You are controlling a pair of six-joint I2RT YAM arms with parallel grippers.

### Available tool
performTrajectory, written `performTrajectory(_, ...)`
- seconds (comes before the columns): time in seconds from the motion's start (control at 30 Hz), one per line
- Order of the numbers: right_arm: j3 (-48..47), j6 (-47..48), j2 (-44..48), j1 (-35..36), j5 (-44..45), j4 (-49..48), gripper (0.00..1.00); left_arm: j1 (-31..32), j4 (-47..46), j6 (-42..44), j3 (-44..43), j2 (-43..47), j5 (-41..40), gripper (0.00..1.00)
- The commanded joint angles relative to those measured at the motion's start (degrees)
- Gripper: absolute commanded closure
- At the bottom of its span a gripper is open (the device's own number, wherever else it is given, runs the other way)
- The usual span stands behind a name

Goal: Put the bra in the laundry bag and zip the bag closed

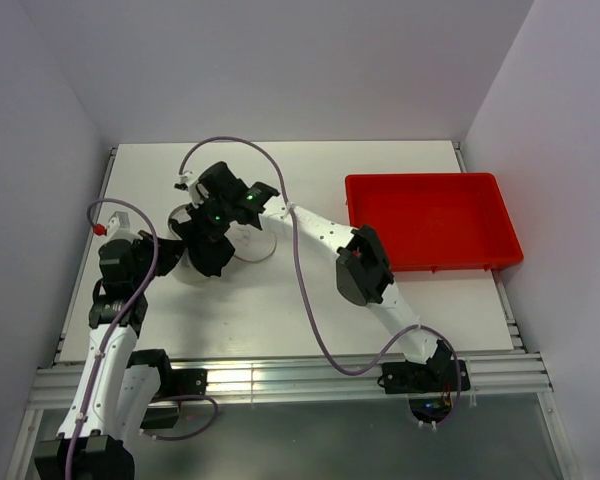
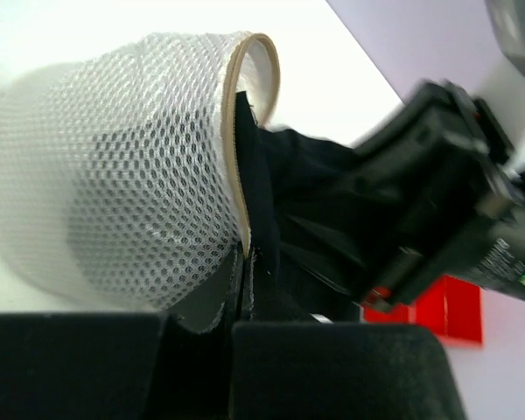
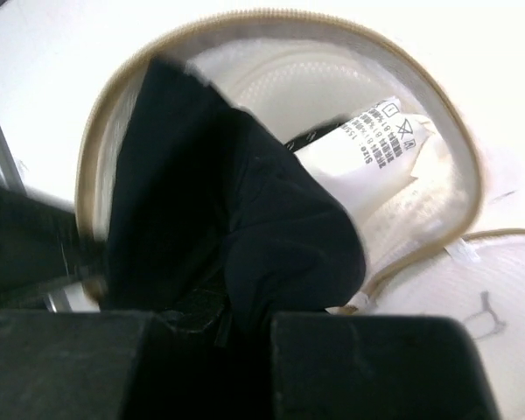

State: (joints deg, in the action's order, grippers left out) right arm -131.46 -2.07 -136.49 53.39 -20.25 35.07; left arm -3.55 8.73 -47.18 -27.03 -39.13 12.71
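The laundry bag (image 2: 114,175) is a white mesh cylinder standing upright with its tan zip rim (image 3: 289,19) open. My left gripper (image 2: 242,267) is shut on the bag's rim at the near edge. The black bra (image 3: 245,219) sits bunched in the mouth, partly inside, with a white care label (image 3: 367,149) behind it. My right gripper (image 3: 236,319) is shut on the bra's fabric and presses into the opening; it looms dark at the right of the left wrist view (image 2: 437,201). The round lid (image 3: 499,289) hangs open at the bag's side. From above, both grippers (image 1: 220,215) cover the bag (image 1: 255,245).
A red rectangular bin (image 1: 430,220) stands at the table's right rear; a corner of it (image 2: 451,311) shows behind the right gripper. The white table (image 1: 280,310) ends at a metal rail near the arm bases. Grey walls close in left, right and behind.
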Motion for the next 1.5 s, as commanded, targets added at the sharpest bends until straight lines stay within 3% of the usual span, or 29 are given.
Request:
performTrajectory(0.0, 3.5, -7.0, 0.1, 1.7, 1.9, -8.3, 1.0, 0.6, -8.2, -0.7, 1.3, 0.2, 10.9, 1.0)
performTrajectory(0.17, 15.2, -22.9, 6.9, 1.5, 8.8, -27.3, 1.0, 1.0, -8.1, -2.2, 4.1, 0.5, 16.8, 1.0)
performTrajectory(0.4, 22.5, -38.5, 12.8, -1.0, 18.0, -37.6, 1.0, 2.0, -3.8, -1.3, 4.9, 2.0, 18.1, 1.0)
performTrajectory(0.8, 33.5, -42.4, 22.0, -4.0, 16.0, -45.1, 1.0, 2.9, -1.4, 1.2, 1.9, 0.2, 19.2, 1.0)
performTrajectory(0.93, 41.6, -41.3, 28.0, -4.2, 17.0, -47.1, 1.0, 3.0, -3.4, 1.0, 1.3, -2.3, 20.2, 1.0)
performTrajectory(1.03, 49.8, -40.9, 34.7, -4.3, 17.9, -48.8, 1.0, 6.9, -7.3, -0.4, 0.8, -4.8, 20.7, 1.0)
performTrajectory(1.23, 62.8, -43.0, 46.8, -4.9, 19.3, -52.6, 1.0, 23.7, -16.5, -2.8, -2.9, -13.8, 18.2, 1.0)
performTrajectory(1.33, 65.3, -40.7, 49.5, -4.3, 19.6, -49.1, 1.0, 27.9, -19.9, -3.6, -1.2, -12.4, 15.6, 1.0)
performTrajectory(1.47, 66.9, -38.6, 45.8, -3.6, 16.5, -47.7, 1.0, 28.0, -15.6, -3.9, 3.0, -2.5, 7.4, 1.0)
